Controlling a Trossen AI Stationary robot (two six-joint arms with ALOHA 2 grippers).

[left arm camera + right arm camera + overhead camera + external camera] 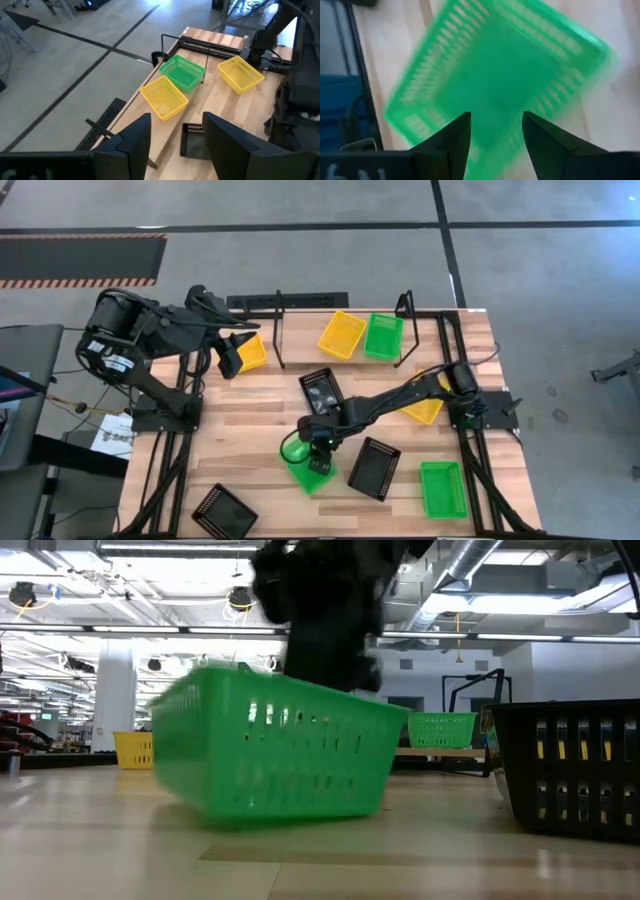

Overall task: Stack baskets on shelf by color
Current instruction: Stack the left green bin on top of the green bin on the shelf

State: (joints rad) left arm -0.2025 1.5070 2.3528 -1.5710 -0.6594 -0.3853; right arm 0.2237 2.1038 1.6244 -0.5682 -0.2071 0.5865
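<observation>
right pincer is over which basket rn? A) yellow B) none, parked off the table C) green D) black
C: the right pincer hangs over the green basket near the table's front edge, its fingers spread above the mesh with nothing between them; the low view shows that basket tilted.

Industrial lab: exposed ceiling ducts, hazard-striped concrete floor.

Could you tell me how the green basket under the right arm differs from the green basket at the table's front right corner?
The green basket under the right pincer sits tilted with the pincer open over it; the corner green basket lies flat, with no pincer near it. Both are bright green, perforated, and on the tabletop, not the shelf.
</observation>
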